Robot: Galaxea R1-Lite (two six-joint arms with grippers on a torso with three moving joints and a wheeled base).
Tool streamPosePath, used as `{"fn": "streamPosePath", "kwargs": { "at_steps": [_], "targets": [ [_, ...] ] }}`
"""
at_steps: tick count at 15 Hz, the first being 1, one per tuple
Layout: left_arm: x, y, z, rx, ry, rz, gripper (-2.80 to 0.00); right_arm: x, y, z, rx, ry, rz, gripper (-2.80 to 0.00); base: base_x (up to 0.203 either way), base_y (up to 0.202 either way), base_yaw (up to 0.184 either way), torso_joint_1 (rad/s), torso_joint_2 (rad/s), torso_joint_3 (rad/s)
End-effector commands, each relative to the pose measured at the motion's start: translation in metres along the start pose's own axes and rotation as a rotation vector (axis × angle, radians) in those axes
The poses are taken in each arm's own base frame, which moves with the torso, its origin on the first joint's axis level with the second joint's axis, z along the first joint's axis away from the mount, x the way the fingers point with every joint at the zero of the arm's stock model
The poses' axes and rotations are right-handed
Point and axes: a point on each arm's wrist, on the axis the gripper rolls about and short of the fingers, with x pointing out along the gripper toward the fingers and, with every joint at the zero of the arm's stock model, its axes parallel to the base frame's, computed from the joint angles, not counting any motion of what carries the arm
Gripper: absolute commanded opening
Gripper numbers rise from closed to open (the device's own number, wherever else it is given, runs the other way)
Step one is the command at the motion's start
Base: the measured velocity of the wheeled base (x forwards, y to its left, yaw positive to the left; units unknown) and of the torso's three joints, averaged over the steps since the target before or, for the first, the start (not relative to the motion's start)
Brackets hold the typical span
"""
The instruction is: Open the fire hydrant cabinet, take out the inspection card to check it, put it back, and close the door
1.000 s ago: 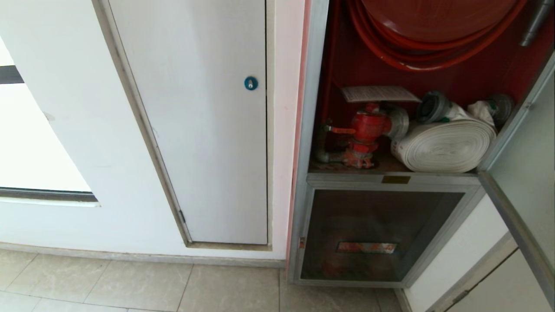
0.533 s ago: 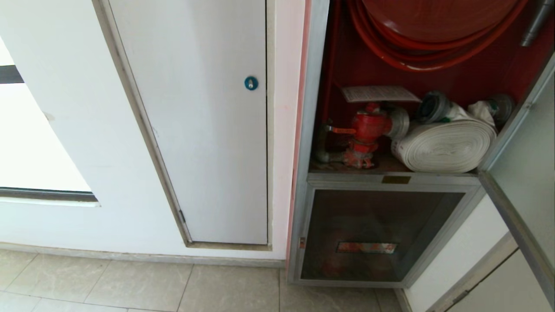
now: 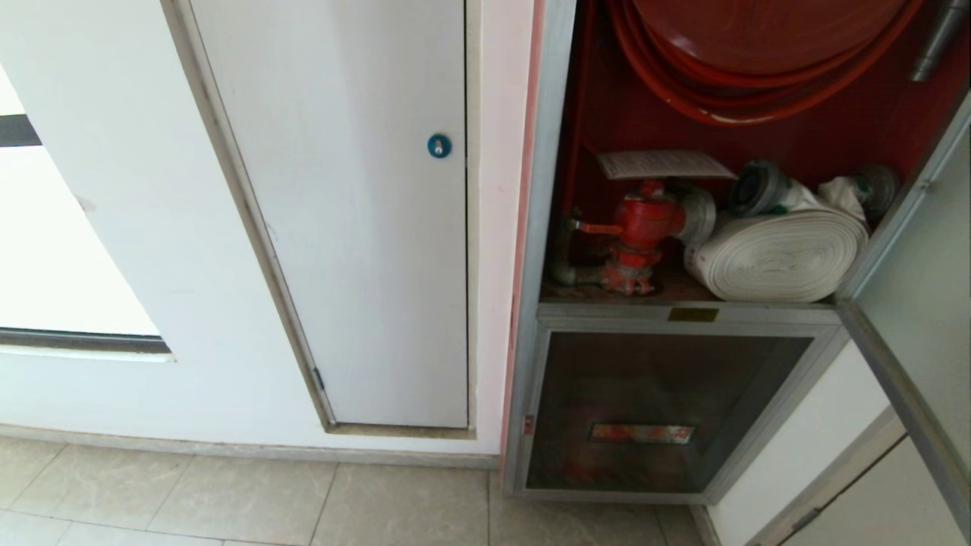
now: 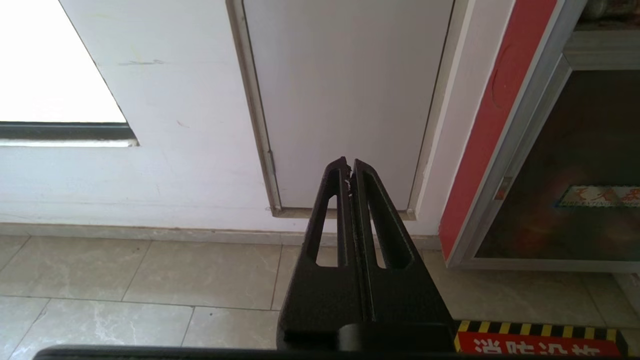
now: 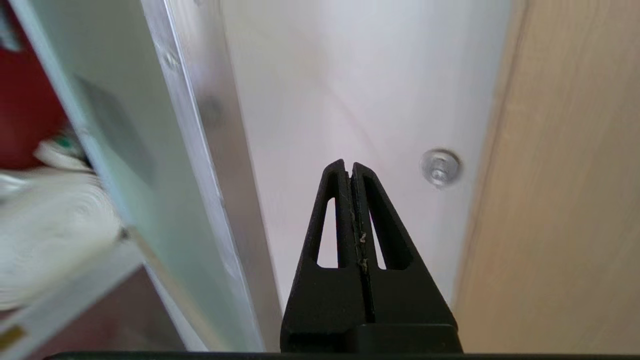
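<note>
- The inspection card (image 3: 661,164) lies flat atop the red valve (image 3: 639,227) inside the open fire hydrant cabinet (image 3: 542,227), well apart from both grippers.
- The right gripper (image 5: 351,172), clenched and empty, points at a white door just right of the swung-out door (image 5: 145,165).
- The left gripper (image 4: 349,167), clenched and empty, hangs low over the floor tiles (image 4: 150,270), facing the white panel (image 4: 345,100).
- One card, one valve, one rolled hose (image 3: 777,254), one hose reel (image 3: 758,45).
</note>
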Motion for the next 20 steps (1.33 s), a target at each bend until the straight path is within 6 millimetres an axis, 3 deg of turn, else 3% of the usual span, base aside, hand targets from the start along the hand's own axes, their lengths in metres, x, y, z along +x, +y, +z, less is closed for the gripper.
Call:
{"fn": "streamPosePath", "kwargs": {
  "at_steps": [1, 8, 14, 20],
  "targets": [
    [0.001, 0.000, -0.004, 0.000, 0.014, 0.000, -2.80, 0.003, 0.000, 0.002, 0.012, 0.001, 0.023, -2.80, 0.000, 0.000, 0.000, 0.000, 0.00, 0.000],
    [0.001, 0.000, -0.004, 0.000, 0.014, -0.001, -2.80, 0.021, 0.026, 0.032, 0.056, -0.009, 0.038, -2.80, 0.000, 0.000, 0.000, 0.000, 0.00, 0.000],
    [0.001, 0.000, -0.004, 0.000, 0.014, 0.000, -2.80, 0.032, 0.048, 0.029, 0.007, 0.042, -0.017, -2.80, 0.000, 0.000, 0.000, 0.000, 0.00, 0.000],
    [0.001, 0.000, -0.004, 0.000, 0.014, 0.000, -2.80, 0.035, 0.056, 0.022, 0.025, 0.109, -0.028, -2.80, 0.000, 0.000, 0.000, 0.000, 0.00, 0.000]
  ]
}}
